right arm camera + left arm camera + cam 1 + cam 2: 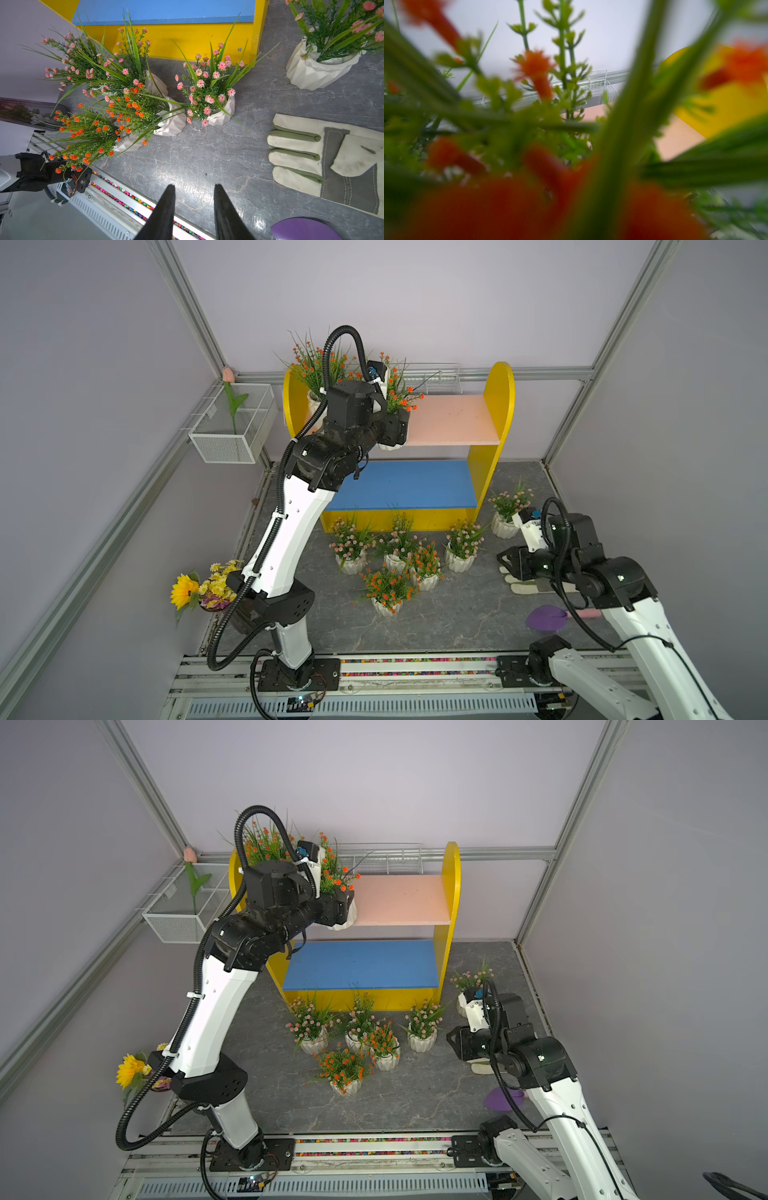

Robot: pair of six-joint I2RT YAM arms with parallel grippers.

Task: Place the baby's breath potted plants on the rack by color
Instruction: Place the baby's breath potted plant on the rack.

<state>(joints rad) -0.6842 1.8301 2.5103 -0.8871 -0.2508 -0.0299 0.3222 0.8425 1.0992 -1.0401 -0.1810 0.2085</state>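
Pot of orange blossoms (352, 914) clamped in left claw (344, 905) at upper rack (401, 898) board; right claw (194, 187) parted.

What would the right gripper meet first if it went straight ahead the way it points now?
Probably the bare tabletop just ahead of the open right gripper; nothing lies between. If its line runs level instead, the nearest pink baby's breath plant comes first. Depth is unclear.

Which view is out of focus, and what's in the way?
Left wrist view: the orange-flowered plant crowds the lens, its near blossoms a blur; the wire basket behind is sharper. Right wrist view: crisp, soft glare on the grey tabletop.
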